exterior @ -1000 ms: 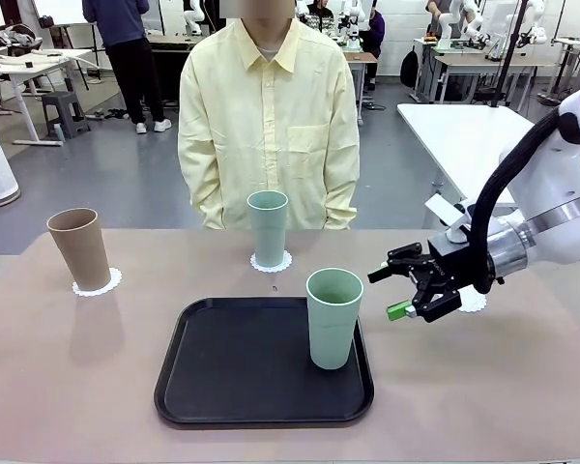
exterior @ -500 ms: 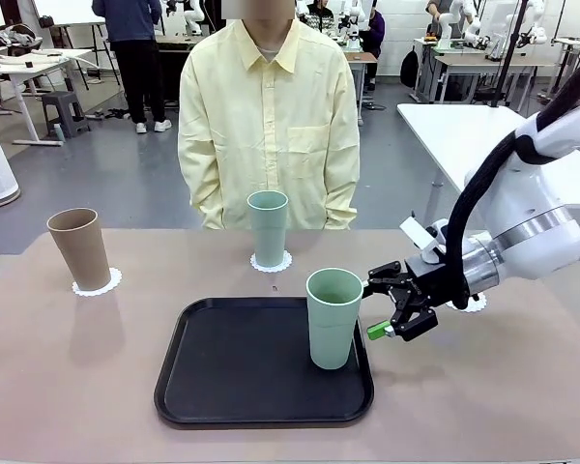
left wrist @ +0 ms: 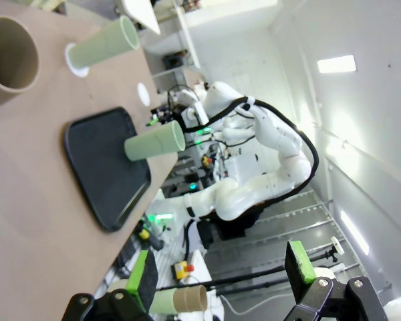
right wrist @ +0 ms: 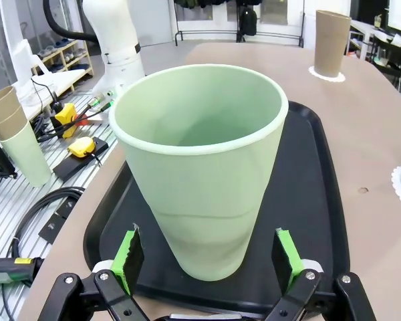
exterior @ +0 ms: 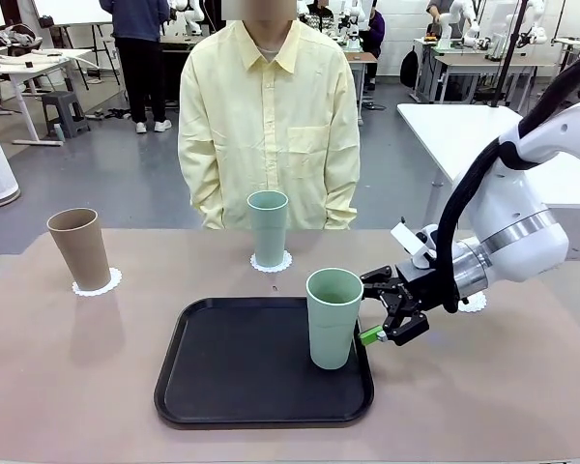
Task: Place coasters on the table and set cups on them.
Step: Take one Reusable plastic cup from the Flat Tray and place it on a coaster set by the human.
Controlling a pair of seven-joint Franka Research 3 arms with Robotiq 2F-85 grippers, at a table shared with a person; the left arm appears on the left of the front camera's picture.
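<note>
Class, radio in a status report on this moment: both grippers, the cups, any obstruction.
Right gripper open, beside green cup on tray. Left gripper open, empty. Two cups on coasters. Path clear.

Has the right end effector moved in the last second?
Yes. The right end effector has shifted left toward the green cup on the tray.

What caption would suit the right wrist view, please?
Open right claw lined up on the pale green cup standing in the black tray.

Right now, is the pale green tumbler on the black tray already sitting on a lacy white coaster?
No, the pale green tumbler stands directly on the black tray, with no coaster under it.
</note>
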